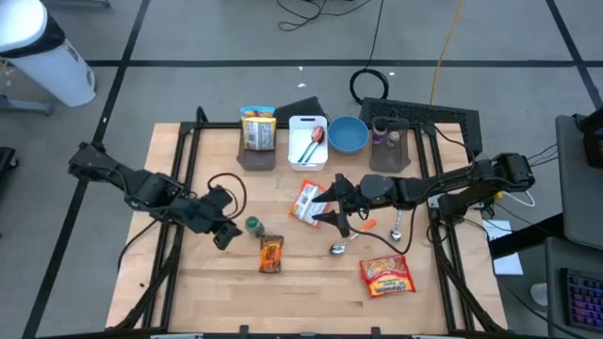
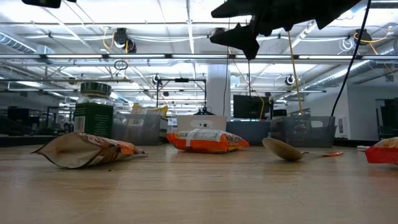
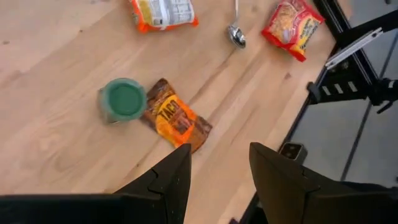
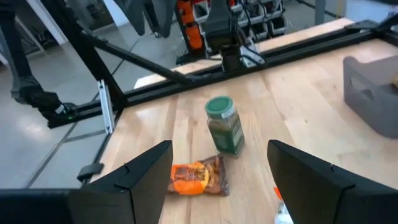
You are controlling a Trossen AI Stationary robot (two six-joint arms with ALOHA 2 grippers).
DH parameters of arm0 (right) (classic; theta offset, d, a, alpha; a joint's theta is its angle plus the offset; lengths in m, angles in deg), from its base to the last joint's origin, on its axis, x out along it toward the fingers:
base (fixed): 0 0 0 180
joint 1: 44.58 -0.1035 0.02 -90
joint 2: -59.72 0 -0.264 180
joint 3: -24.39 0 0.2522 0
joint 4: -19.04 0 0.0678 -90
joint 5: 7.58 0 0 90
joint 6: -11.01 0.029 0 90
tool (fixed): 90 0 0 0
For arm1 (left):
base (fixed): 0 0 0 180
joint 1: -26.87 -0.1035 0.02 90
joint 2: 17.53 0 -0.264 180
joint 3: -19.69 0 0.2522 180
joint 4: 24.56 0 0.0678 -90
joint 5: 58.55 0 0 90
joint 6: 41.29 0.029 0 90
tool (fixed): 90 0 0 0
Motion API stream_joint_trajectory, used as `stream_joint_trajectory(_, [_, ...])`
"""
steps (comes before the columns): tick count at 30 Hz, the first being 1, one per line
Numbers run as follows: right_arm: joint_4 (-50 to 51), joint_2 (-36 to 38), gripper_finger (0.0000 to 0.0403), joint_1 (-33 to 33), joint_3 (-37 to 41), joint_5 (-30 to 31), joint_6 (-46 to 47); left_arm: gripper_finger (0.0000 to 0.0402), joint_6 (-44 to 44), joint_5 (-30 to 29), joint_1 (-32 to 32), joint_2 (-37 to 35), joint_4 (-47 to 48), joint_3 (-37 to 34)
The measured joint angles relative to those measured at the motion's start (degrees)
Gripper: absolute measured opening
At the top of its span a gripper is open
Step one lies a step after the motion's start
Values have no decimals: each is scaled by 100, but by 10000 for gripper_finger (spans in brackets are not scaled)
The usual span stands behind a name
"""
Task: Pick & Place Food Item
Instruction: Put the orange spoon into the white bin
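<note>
A green-lidded spice jar (image 1: 252, 224) stands upright on the wooden table (image 1: 188, 292). Just nearer lies a brown-and-orange taco packet (image 1: 270, 252), flat on the wood. A white-and-orange packet (image 1: 307, 201) lies mid-table and a red noodle packet (image 1: 386, 276) at the near right. My left gripper (image 1: 226, 231) hovers open just left of the jar, slanting down; in its wrist view the gripper (image 3: 221, 180) has the taco packet (image 3: 177, 118) and jar lid (image 3: 124, 99) ahead. My right gripper (image 1: 330, 202) hangs open above the white-and-orange packet, nearly level, facing the jar (image 4: 224, 124).
Along the far edge stand a grey bin with a package (image 1: 257, 132), a white bin (image 1: 308, 141), a blue bowl (image 1: 347, 135) and another grey bin (image 1: 388, 141). Two spoons (image 1: 337, 248) (image 1: 397, 226) lie right of centre. Bare wood shows at the near left.
</note>
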Motion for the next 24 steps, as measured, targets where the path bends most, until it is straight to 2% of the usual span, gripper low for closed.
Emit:
stream_joint_trajectory(4, [361,-2,256,0,0,1,-10,170,50,-38,-45,9,-661,-239])
stream_joint_trajectory(8, [773,0,256,0,0,2,-152,170,180,-192,-134,85,-1775,-530])
stream_joint_trajectory(13, [1088,14,256,37,2,92,-424,170,919,-155,-220,676,-2808,-529])
stream_joint_trajectory(16, [1426,166,256,162,7,323,-279,170,1365,35,-288,1186,-3364,-528])
stream_joint_trajectory(24, [2863,1037,256,585,7,297,-287,170,1756,922,-621,2246,-4556,-528])
